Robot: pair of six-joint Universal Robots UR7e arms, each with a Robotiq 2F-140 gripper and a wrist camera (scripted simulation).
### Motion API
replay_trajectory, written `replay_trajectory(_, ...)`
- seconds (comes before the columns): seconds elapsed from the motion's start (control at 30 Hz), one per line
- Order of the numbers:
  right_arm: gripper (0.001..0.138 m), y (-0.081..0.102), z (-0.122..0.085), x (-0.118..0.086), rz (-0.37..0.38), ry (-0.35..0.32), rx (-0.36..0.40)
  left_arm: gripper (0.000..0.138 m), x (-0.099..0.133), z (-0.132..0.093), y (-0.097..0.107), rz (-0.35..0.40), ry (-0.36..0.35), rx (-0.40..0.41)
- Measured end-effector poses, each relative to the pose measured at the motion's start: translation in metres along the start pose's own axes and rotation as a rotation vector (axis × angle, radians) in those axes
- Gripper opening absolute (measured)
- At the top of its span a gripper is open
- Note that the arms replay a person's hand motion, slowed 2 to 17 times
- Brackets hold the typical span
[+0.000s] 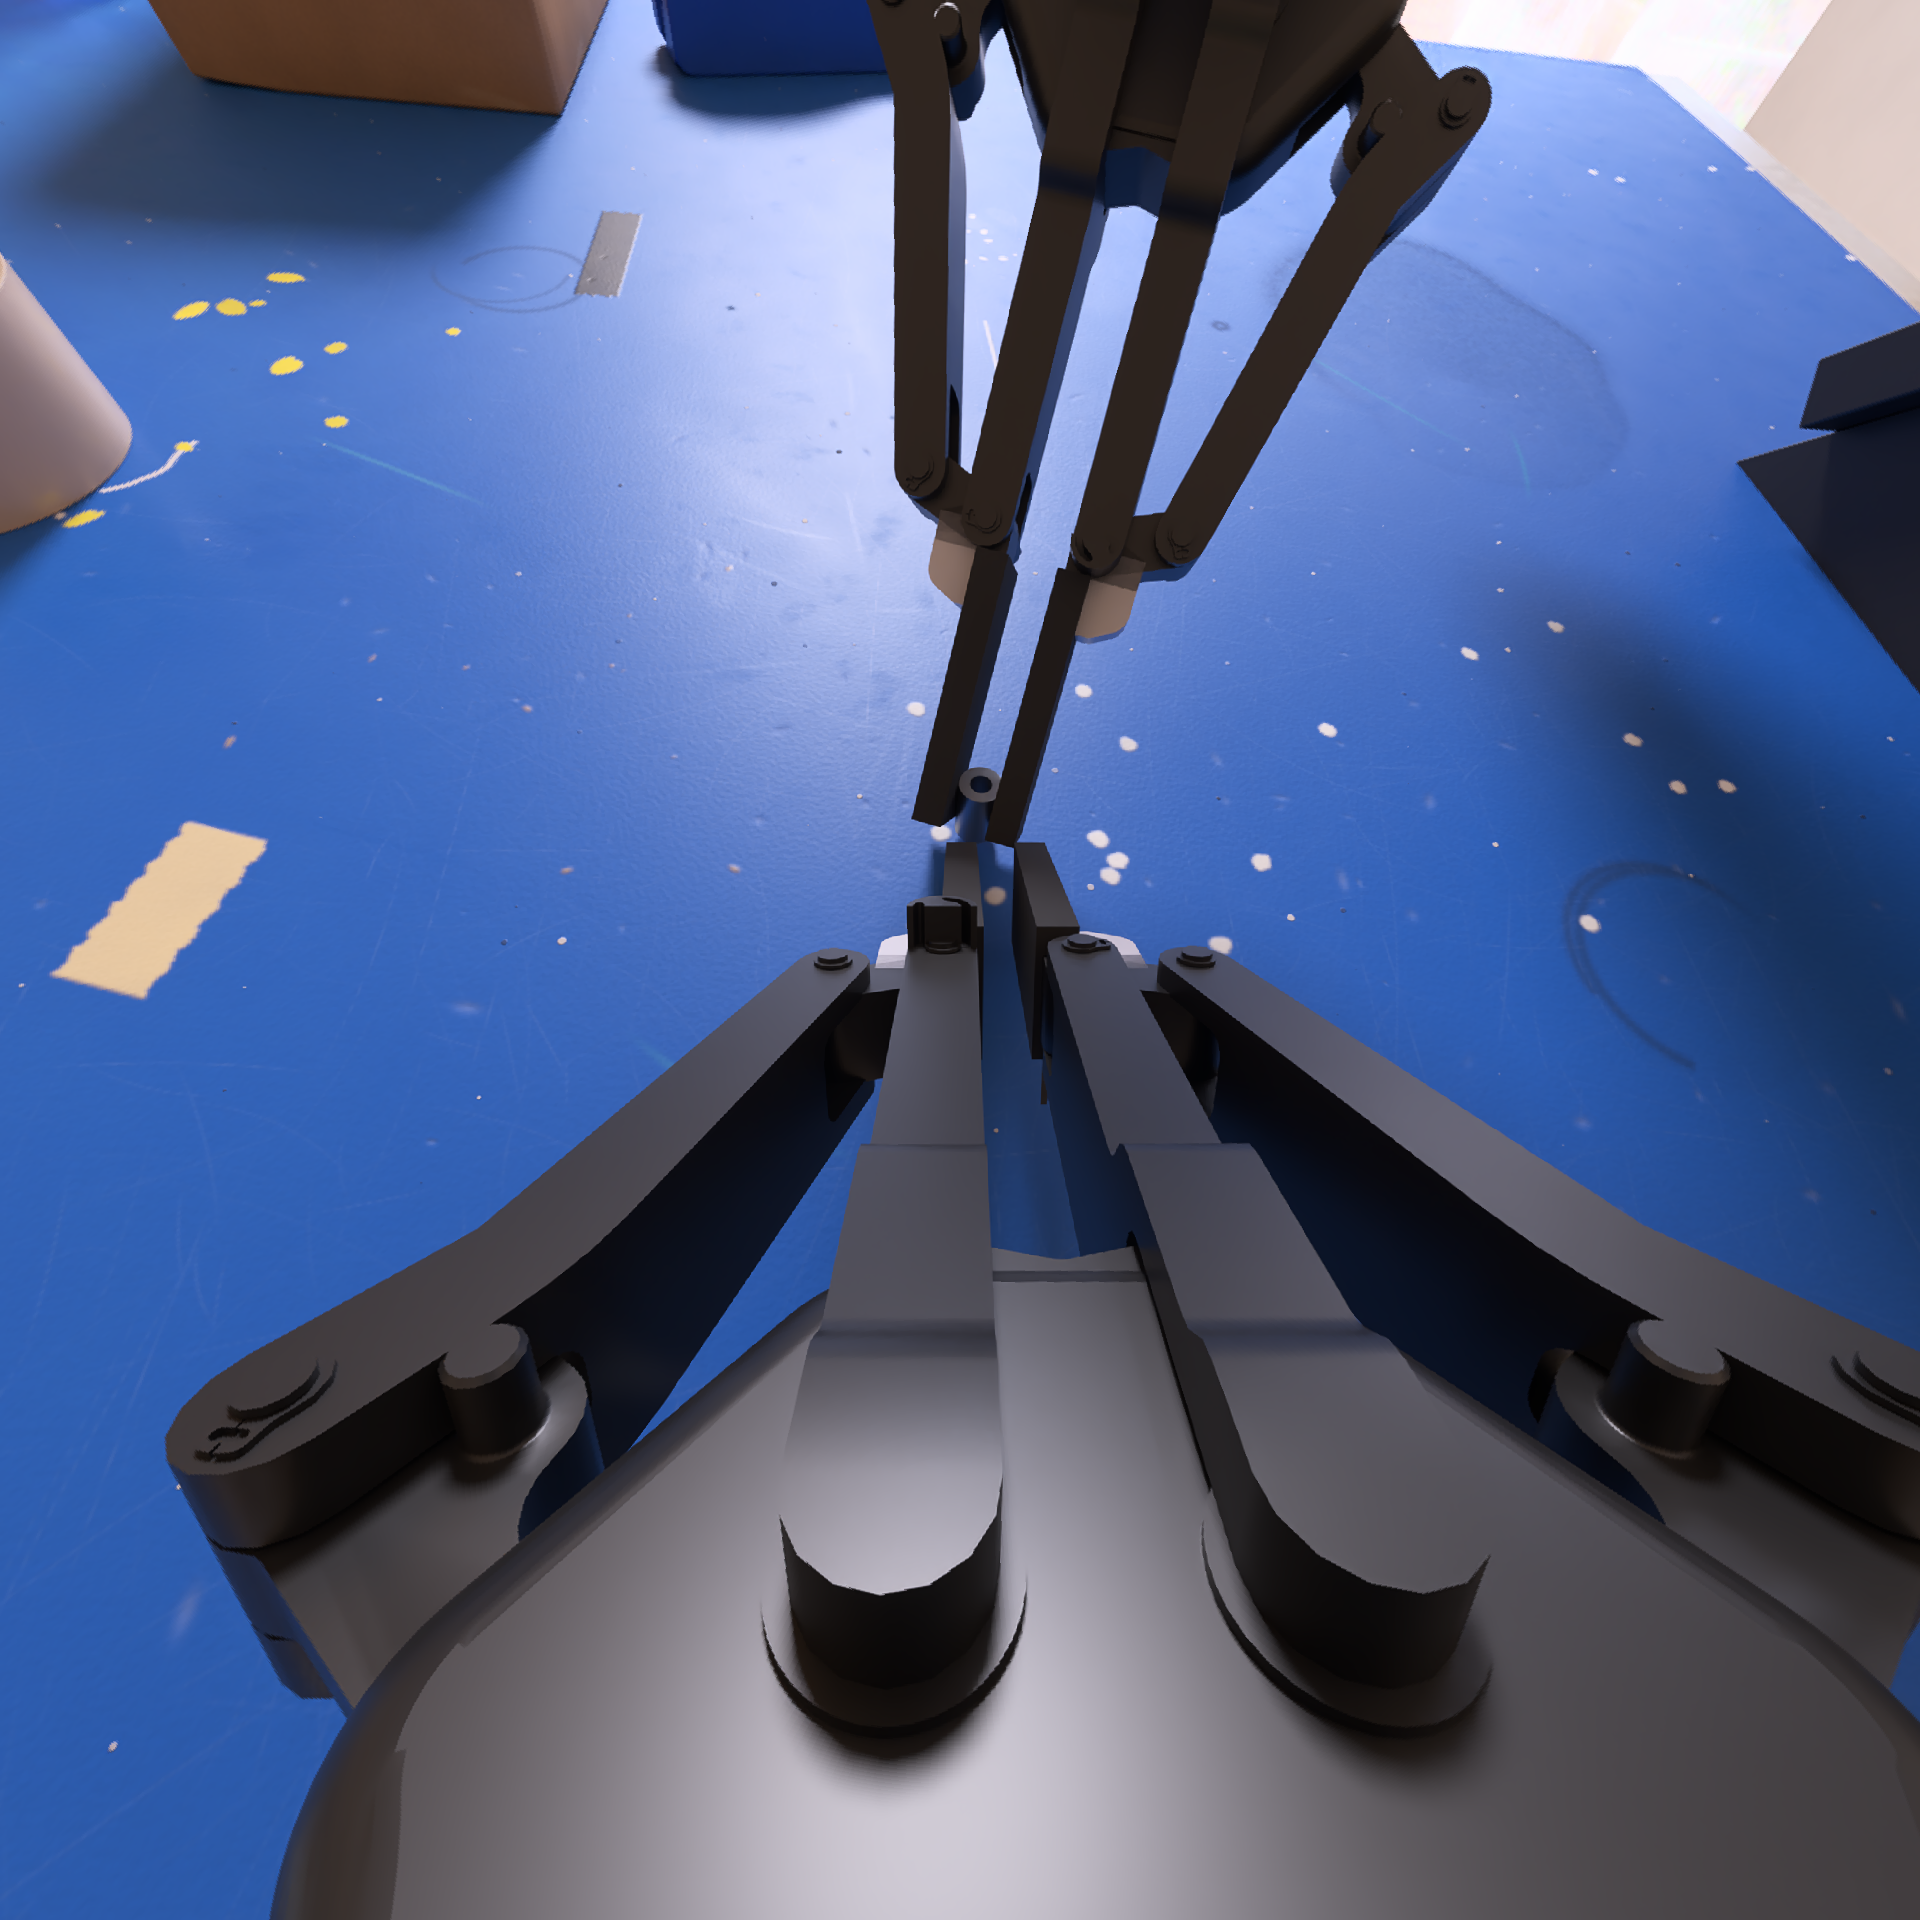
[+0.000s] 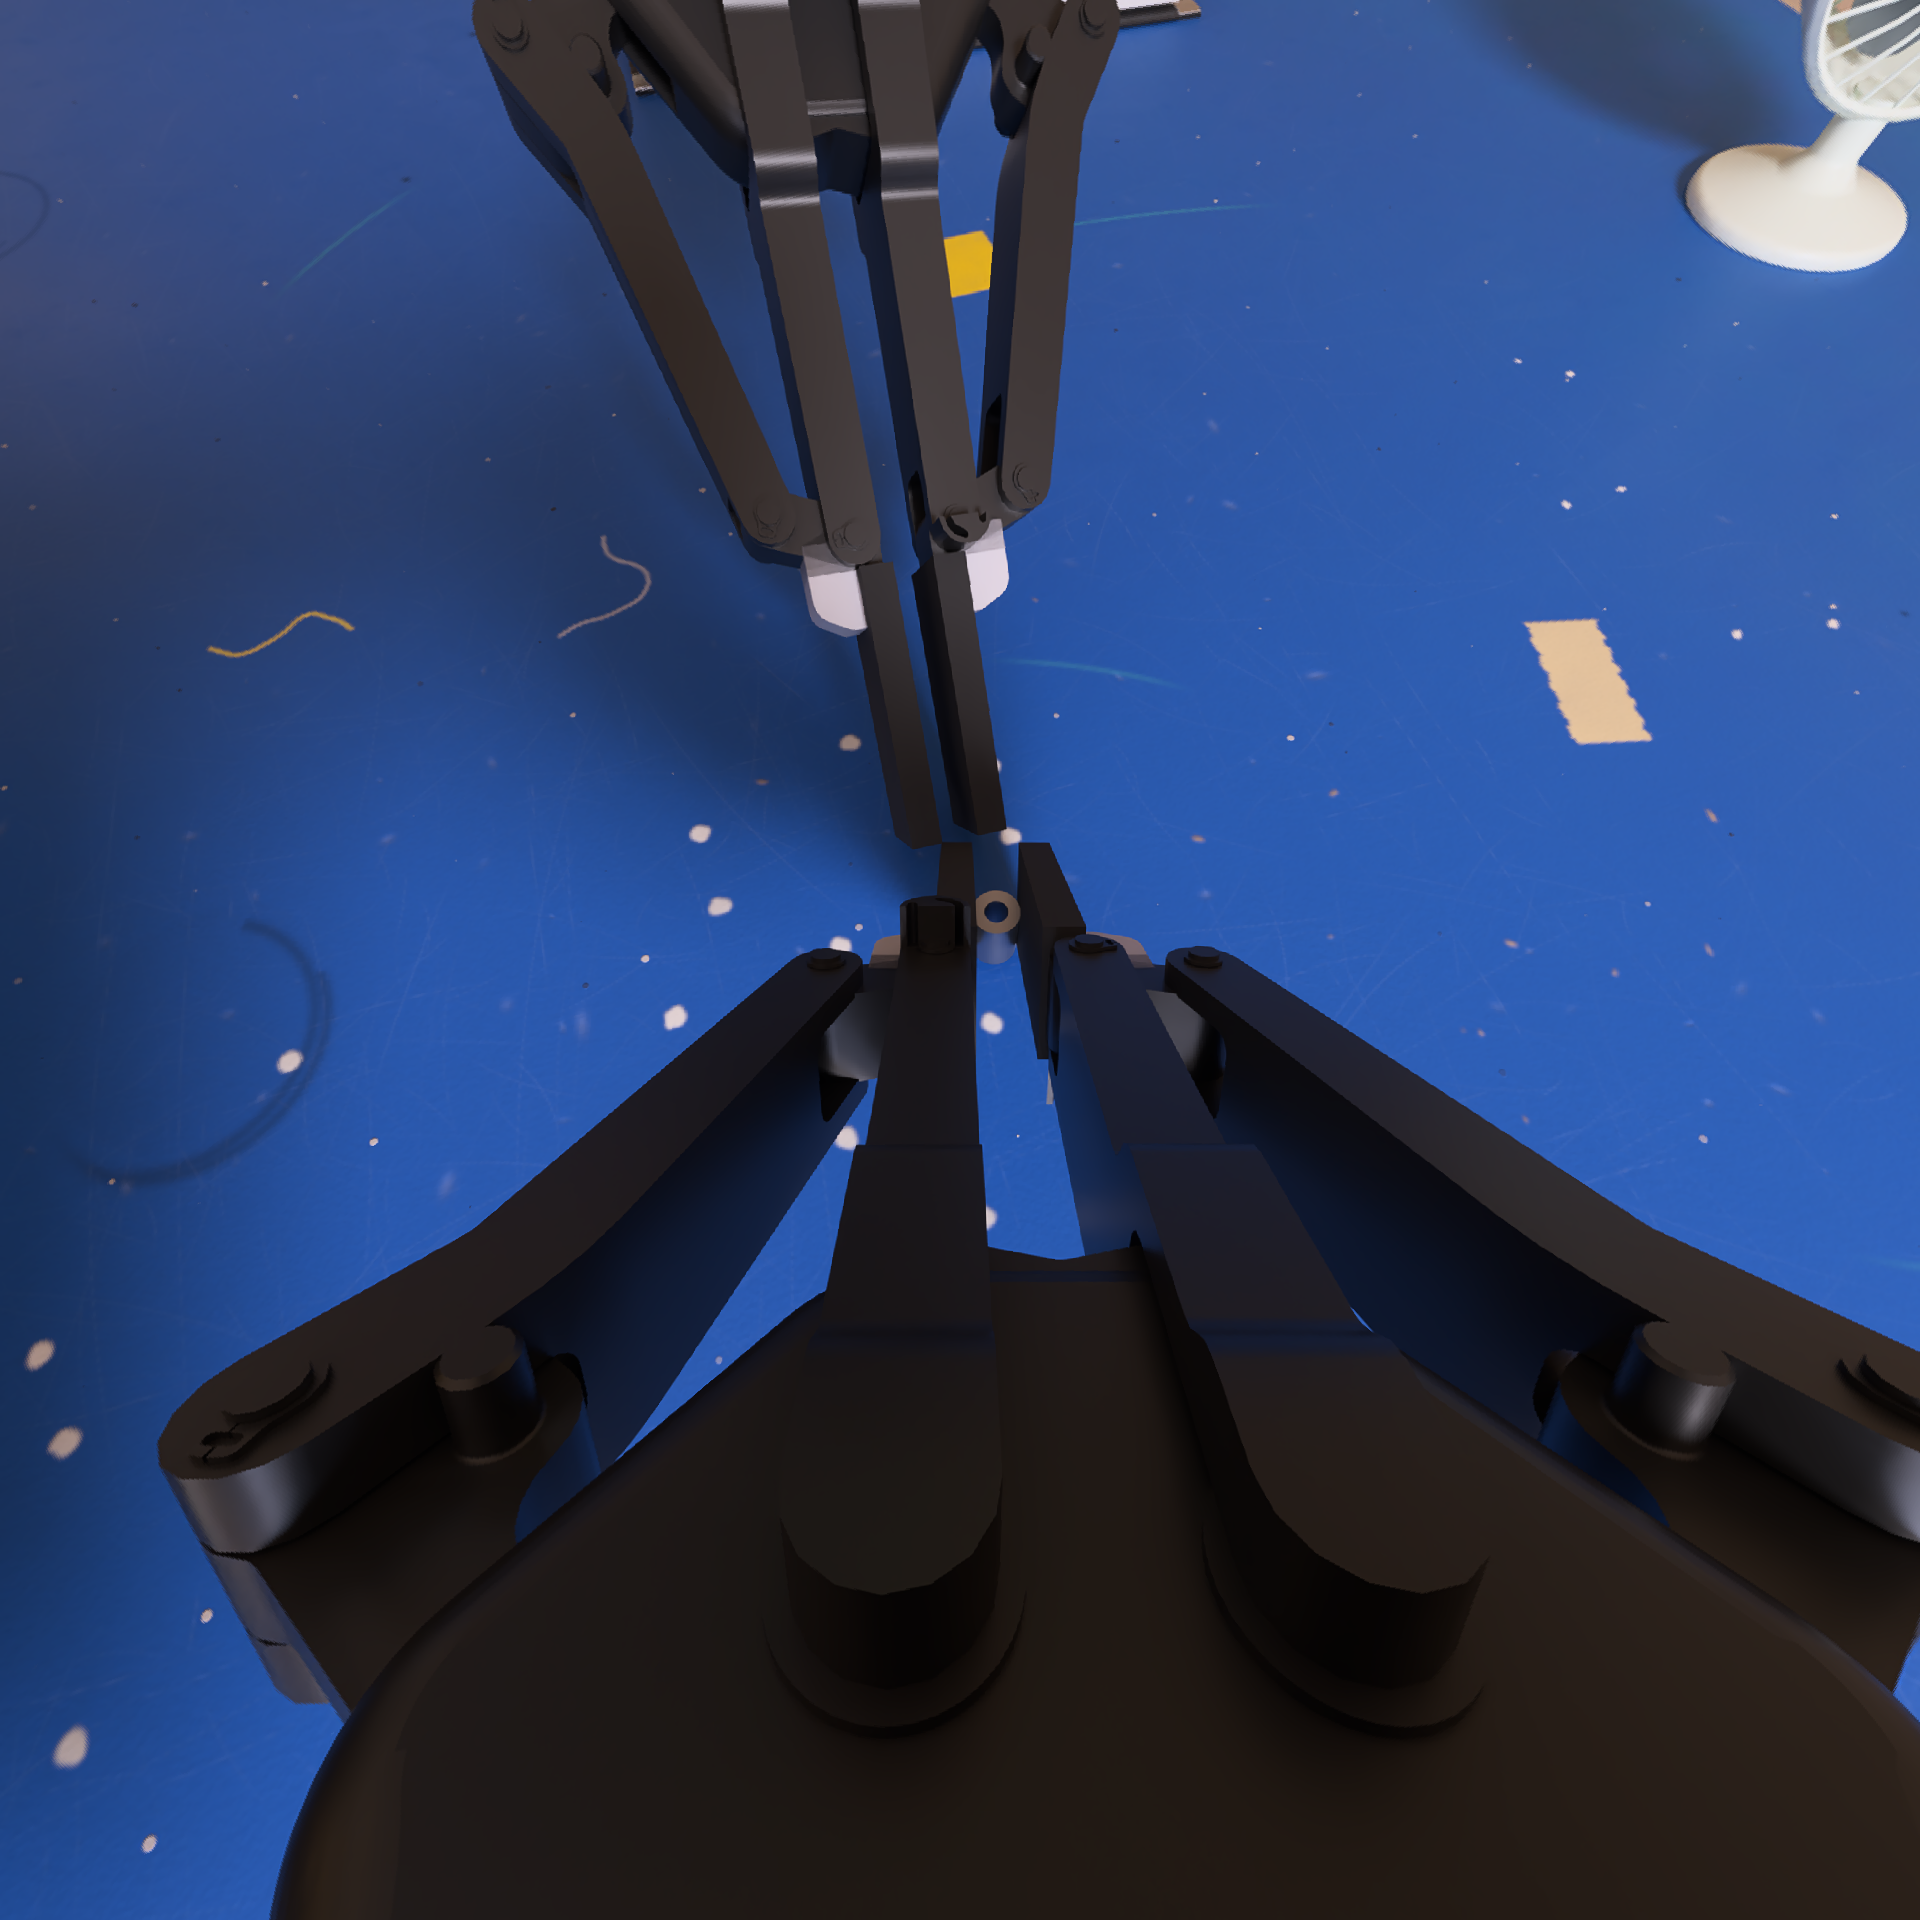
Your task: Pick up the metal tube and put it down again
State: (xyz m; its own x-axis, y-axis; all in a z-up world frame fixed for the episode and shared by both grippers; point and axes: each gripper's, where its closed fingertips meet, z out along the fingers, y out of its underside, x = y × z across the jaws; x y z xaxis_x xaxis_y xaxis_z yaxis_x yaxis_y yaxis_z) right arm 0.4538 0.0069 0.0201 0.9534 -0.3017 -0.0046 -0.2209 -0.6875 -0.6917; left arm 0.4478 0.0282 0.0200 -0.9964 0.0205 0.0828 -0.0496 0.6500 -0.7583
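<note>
The metal tube (image 2: 995,914) is a short, thin pipe standing upright, so I see its open top end as a small ring. It sits between the fingers of my right gripper (image 2: 995,852), which is shut on it just behind the fingertips. In the left wrist view the tube (image 1: 979,784) shows as a ring between the tips of the right gripper (image 1: 966,816), which reaches in from the far side. My left gripper (image 1: 995,857) faces it tip to tip, shut to a thin gap with nothing in it; it also shows in the right wrist view (image 2: 948,831). The tube's lower end is hidden.
The blue table top (image 1: 520,675) is speckled with paint and tape patches. A cardboard box (image 1: 384,52) and a blue object (image 1: 769,42) stand at the far edge, a pale cylinder (image 1: 42,416) at the left, a dark object (image 1: 1860,468) at the right. A white fan (image 2: 1808,197) stands far right.
</note>
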Motion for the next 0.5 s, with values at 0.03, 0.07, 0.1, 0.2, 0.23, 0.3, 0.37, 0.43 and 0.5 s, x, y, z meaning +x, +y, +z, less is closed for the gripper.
replay_trajectory(0.03, 0.012, 0.0001, 0.0002, -0.0001, 0.000, 0.000, 0.000, 0.009, 0.0000, 0.0001, 0.0002, 0.000, 0.000, 0.000)
replay_trajectory(0.07, 0.012, 0.0002, 0.0003, -0.0001, 0.001, -0.001, -0.001, 0.009, 0.0001, 0.0001, 0.0004, 0.000, 0.000, -0.001)
replay_trajectory(0.1, 0.012, 0.0003, 0.0006, -0.0002, 0.001, -0.001, -0.002, 0.009, 0.0001, 0.0002, 0.0006, 0.000, 0.000, -0.001)
replay_trajectory(0.2, 0.012, 0.0006, 0.0012, -0.0005, 0.003, -0.003, -0.004, 0.009, 0.0003, 0.0004, 0.0014, -0.001, 0.001, -0.003)
replay_trajectory(0.23, 0.012, 0.0007, 0.0014, -0.0006, 0.003, -0.004, -0.005, 0.009, 0.0003, 0.0004, 0.0016, -0.001, 0.001, -0.004)
replay_trajectory(0.3, 0.012, 0.0008, 0.0017, -0.0007, 0.004, -0.005, -0.006, 0.009, 0.0003, 0.0005, 0.0019, -0.001, 0.001, -0.004)
replay_trajectory(0.37, 0.012, 0.0009, 0.0019, -0.0007, 0.004, -0.005, -0.006, 0.009, 0.0004, 0.0006, 0.0022, -0.001, 0.001, -0.005)
replay_trajectory(0.43, 0.012, 0.0009, 0.0021, -0.0008, 0.004, -0.005, -0.006, 0.009, 0.0003, 0.0006, 0.0023, -0.001, 0.002, -0.005)
replay_trajectory(0.5, 0.012, 0.0009, 0.0022, -0.0008, 0.003, -0.005, -0.006, 0.009, 0.0003, 0.0006, 0.0024, -0.002, 0.002, -0.005)
